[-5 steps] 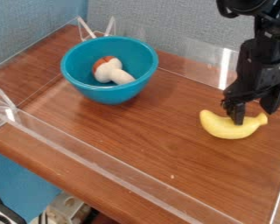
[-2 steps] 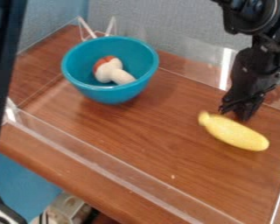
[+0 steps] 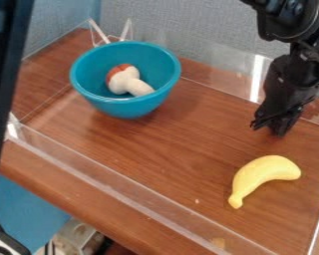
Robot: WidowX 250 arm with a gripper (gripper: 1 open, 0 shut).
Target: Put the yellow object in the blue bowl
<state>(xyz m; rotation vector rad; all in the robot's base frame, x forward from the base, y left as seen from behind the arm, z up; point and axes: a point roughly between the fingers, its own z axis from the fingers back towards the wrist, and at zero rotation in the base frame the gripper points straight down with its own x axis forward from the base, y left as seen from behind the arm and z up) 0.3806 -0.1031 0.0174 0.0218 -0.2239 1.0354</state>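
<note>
The yellow object (image 3: pixel 262 179), a small curved toy banana, lies flat on the wooden table near the front right. My gripper (image 3: pixel 274 124) hangs behind and above it, its black fingers pressed together with nothing between them, clear of the banana. The blue bowl (image 3: pixel 93 92) stands at the back left with a white-and-brown mushroom toy (image 3: pixel 125 82) inside it.
Low clear acrylic walls (image 3: pixel 123 184) run around the wooden tabletop (image 3: pixel 175 139). A dark blurred shape (image 3: pixel 5 60) covers the left edge of the view. A grey wall stands behind the table.
My gripper has gone from open over the banana to shut and has lifted slightly. The banana slipped out and slid toward the front, turning as it went.
</note>
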